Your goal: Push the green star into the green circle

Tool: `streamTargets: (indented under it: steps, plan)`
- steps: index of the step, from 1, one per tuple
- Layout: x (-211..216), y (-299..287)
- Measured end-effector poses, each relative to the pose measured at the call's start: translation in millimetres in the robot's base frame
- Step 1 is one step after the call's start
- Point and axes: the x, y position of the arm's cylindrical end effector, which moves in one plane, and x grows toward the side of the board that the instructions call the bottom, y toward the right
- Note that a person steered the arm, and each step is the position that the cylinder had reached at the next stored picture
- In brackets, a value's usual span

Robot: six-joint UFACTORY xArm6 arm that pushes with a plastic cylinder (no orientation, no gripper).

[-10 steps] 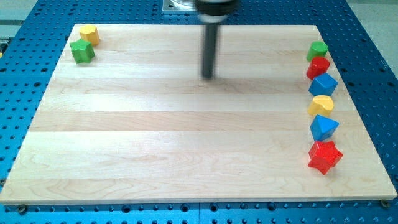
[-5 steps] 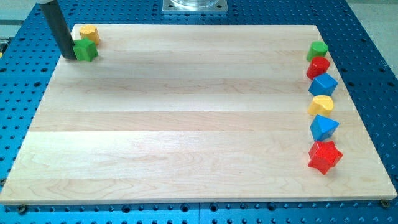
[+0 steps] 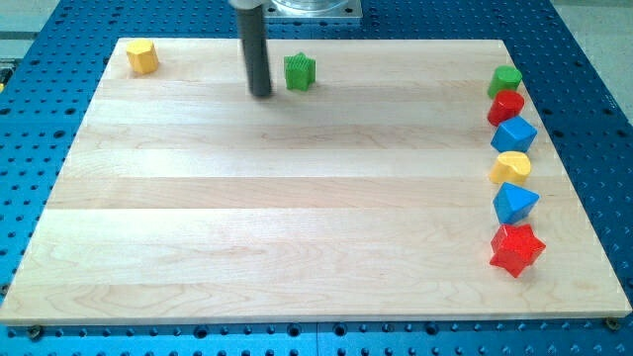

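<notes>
The green star (image 3: 299,71) lies near the view's top, left of centre on the wooden board (image 3: 297,227). My tip (image 3: 261,94) stands just left of the star, a small gap apart from it. The green circle (image 3: 505,80) sits at the top of a column of blocks at the view's right edge, far to the right of the star.
A yellow block (image 3: 142,56) sits in the top left corner. Below the green circle stand a red circle (image 3: 505,106), a blue block (image 3: 513,134), a yellow block (image 3: 512,166), a blue block (image 3: 514,202) and a red star (image 3: 516,248).
The rod went from the centre top to the left of the green star, then moved right. The star has slid right along the top, away from the yellow block.
</notes>
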Motion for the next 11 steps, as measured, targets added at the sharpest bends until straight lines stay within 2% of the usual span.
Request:
streamTargets:
  steps: [1,2,3,4,6,7,9,10,11]
  plan:
    - [-3,92]
    - [3,71]
    - [-24,53]
    - [-43,79]
    - [-43,243]
    - [-43,271]
    - [-57,261]
    - [-80,275]
    - [-76,283]
